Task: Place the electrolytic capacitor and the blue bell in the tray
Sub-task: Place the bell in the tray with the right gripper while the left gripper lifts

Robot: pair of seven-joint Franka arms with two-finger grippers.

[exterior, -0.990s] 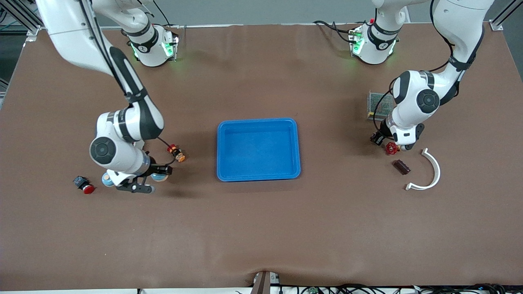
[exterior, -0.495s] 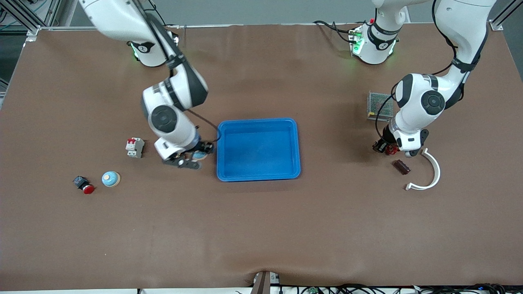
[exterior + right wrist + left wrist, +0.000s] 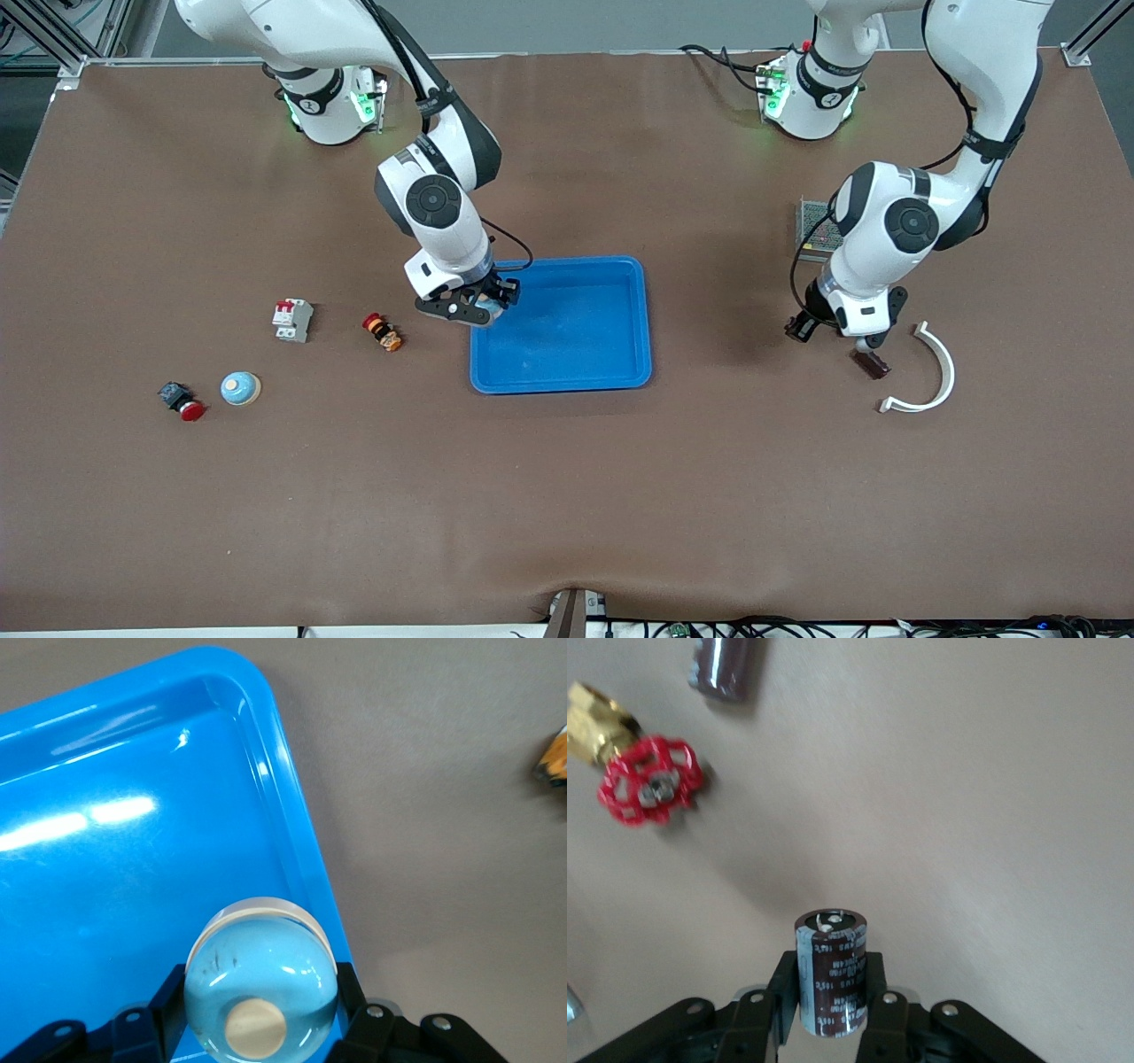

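My right gripper [image 3: 474, 308] is shut on a light-blue bell [image 3: 261, 988] with a cream button on its dome. It hangs over the rim of the bright-blue tray [image 3: 560, 381] on the side toward the right arm's end; the tray [image 3: 106, 859] holds nothing. My left gripper [image 3: 797, 328] is shut on a dark-brown electrolytic capacitor [image 3: 831, 970], held upright over bare table toward the left arm's end. The front view hides that capacitor. A second blue bell [image 3: 240, 388] rests on the table toward the right arm's end.
A red-handled valve [image 3: 651, 780] and a brown cylinder [image 3: 870, 361] lie under the left wrist, beside a white curved piece [image 3: 930, 377] and a mesh box [image 3: 817, 230]. A breaker [image 3: 291, 319], an orange-red part [image 3: 383, 331] and a red push button [image 3: 182, 401] lie toward the right arm's end.
The right arm has carried its bell from beside the second bell across to the tray's rim. The left gripper has shifted slightly toward the tray with the capacitor.
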